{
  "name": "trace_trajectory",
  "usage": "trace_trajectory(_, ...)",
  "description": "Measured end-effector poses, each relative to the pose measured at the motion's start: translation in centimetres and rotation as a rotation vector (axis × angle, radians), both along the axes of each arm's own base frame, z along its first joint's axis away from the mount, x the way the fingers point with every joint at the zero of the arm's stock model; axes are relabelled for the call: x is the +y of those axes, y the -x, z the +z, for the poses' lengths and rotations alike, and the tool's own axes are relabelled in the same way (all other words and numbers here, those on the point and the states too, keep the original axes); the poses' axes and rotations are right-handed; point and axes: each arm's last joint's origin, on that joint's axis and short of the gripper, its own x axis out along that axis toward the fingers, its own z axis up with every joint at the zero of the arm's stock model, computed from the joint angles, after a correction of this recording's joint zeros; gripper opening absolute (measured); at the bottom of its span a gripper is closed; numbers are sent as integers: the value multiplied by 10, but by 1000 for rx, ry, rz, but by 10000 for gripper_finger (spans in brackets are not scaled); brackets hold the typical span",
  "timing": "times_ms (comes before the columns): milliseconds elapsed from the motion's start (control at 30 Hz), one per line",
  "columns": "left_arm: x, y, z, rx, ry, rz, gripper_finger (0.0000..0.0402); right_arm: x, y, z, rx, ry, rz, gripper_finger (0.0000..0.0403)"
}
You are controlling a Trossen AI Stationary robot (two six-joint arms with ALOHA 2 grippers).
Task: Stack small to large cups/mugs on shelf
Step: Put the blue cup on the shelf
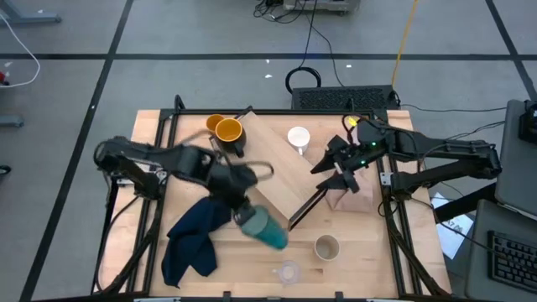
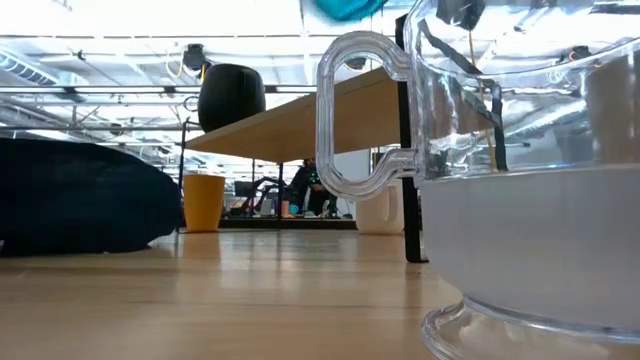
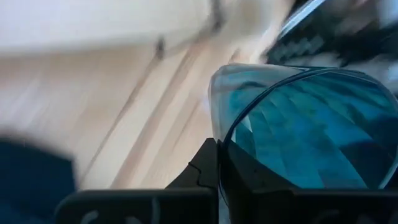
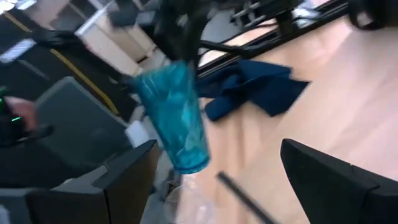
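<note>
My left gripper (image 1: 243, 205) is shut on the tall teal tumbler (image 1: 268, 229), held in the air over the table's near middle, just off the shelf's near edge. The shelf (image 1: 281, 172) is a long light-wood board lying slantwise on dark supports. My right gripper (image 1: 333, 170) hovers open over the shelf's right end, touching nothing; its wrist view looks at the tumbler (image 4: 174, 118). A yellow-orange mug (image 1: 228, 130) and a small orange cup (image 1: 213, 122) stand at the far left. The white mug (image 1: 299, 137) stands on the table behind the shelf. The beige-grey cup (image 1: 326, 247) and the small clear cup (image 1: 288, 273) stand near the front edge. My left gripper holds the teal tumbler at its wide rim end (image 3: 227, 134), coming from above and the left. A dark finger (image 3: 211, 165) sits right at the rim; whether one finger is inside does not show. The tumbler hangs tilted below the fingers, lifted clear (image 2: 345, 8).
A dark blue cloth (image 1: 191, 239) lies crumpled at the near left, beside the tumbler. A pinkish-beige cloth (image 1: 352, 197) lies under the right gripper. The clear cup's handle (image 2: 355, 110) fills the low view's foreground. Bare wood lies between the cloth and the front cups.
</note>
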Motion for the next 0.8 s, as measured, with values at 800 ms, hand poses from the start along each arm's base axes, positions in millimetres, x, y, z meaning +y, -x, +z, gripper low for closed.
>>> trace_trajectory(800,21,-25,34,-365,203,34,3,61,-26,1,16,-291,370,356)
